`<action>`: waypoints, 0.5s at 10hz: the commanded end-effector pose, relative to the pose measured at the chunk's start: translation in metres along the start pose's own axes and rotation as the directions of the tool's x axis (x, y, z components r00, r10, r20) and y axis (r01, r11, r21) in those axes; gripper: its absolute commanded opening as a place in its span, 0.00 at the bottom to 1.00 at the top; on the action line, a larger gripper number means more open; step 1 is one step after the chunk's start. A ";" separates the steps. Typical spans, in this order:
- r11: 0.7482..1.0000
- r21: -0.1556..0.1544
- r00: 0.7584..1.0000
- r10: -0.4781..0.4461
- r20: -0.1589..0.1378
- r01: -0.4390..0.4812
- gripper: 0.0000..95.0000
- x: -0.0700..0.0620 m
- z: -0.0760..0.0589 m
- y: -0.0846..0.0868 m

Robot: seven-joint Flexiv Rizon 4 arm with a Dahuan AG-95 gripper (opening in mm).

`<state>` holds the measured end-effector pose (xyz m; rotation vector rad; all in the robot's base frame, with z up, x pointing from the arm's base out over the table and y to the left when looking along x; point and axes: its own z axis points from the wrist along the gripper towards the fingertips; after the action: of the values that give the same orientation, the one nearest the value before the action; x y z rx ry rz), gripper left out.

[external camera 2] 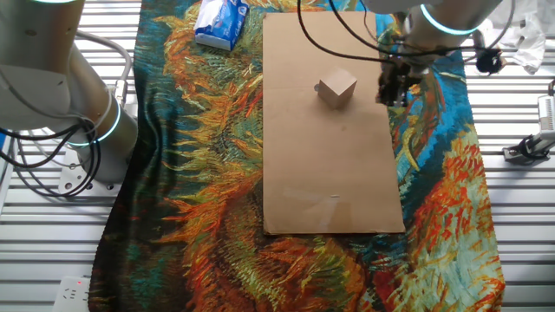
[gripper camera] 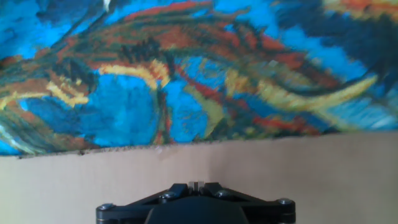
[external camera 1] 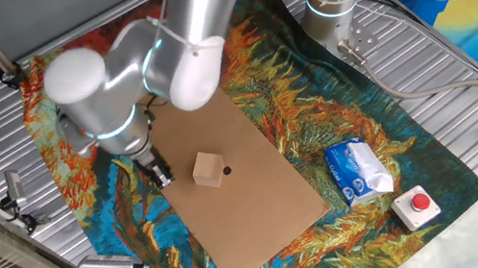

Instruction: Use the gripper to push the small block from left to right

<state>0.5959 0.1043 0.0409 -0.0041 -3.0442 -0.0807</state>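
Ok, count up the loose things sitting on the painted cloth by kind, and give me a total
Wooden blocks: 1, the small block
Cardboard boards: 1, the brown board under the block
Tissue packs: 1, the blue and white pack
Red-button boxes: 1, the button box
Total: 4

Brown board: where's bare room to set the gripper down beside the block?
The gripper hangs over the brown board's edge, apart from the small block; bare strip between them. The board's near half, toward the tissue pack and red-button box, is bare too. Only the block's spot is taken.
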 end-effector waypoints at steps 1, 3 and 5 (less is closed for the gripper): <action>1.000 0.008 1.000 0.004 -0.006 -0.004 0.00 -0.022 0.000 0.000; 1.000 0.004 1.000 0.017 -0.004 -0.017 0.00 -0.037 0.003 0.004; 1.000 0.002 1.000 0.012 -0.005 -0.012 0.00 -0.042 0.003 0.005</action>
<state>0.6388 0.1097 0.0343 -0.0203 -3.0331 -0.0792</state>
